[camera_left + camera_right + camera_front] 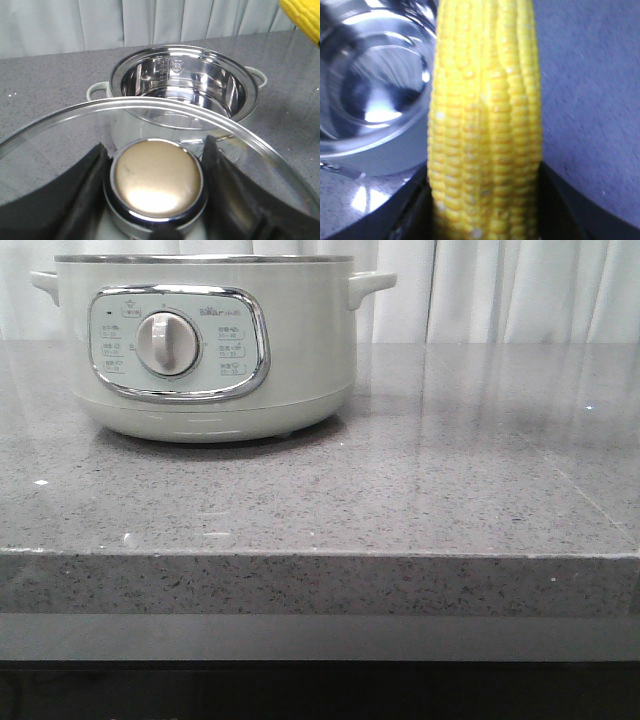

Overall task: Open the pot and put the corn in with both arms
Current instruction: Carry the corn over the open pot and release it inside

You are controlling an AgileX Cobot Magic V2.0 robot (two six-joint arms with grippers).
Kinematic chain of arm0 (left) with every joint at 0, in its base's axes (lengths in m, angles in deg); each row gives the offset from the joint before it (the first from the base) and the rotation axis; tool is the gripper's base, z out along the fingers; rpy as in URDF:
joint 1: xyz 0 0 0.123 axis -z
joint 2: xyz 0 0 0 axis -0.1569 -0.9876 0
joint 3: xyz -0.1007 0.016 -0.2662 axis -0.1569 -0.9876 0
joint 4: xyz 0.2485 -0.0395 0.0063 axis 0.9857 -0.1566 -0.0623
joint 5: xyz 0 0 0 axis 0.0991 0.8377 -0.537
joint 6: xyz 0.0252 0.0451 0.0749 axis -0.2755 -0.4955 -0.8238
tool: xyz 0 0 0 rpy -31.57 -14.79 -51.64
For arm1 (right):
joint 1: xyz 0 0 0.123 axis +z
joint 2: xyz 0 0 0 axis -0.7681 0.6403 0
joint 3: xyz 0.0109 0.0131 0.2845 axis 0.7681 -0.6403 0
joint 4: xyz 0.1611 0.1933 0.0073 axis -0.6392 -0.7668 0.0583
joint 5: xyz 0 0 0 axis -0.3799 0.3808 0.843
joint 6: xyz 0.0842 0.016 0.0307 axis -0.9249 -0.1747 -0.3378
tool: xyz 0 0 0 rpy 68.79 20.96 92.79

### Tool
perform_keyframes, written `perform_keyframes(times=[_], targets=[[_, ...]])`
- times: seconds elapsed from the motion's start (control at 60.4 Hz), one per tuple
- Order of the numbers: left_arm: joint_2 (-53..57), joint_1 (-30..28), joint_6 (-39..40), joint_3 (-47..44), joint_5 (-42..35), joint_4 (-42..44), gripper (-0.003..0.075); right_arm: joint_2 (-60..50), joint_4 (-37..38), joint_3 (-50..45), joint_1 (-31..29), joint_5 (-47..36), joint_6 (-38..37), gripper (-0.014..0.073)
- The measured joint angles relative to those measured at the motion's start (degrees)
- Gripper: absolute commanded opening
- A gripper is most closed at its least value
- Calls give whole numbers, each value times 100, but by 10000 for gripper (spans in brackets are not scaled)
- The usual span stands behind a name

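Gripping corn (485,125), fingers (410,210) closed.

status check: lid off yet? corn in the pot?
Done: the glass lid is off, its knob clamped in the left gripper, and the pot stands open with a bare steel inside. In hand: the right gripper holds the corn beside the pot's rim, above the countertop. Left: move the corn over the opening and release it.
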Motion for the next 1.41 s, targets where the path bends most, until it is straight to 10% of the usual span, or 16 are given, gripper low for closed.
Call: perform_keyframes(times=[0.447, 1.407], targets=[[0, 0, 0, 0, 0, 0, 248, 861, -68, 1133, 1038, -687, 262, 328], [0, 0, 0, 0, 0, 0, 248, 2845, 286, 2275, 1086, -397, 495, 328]])
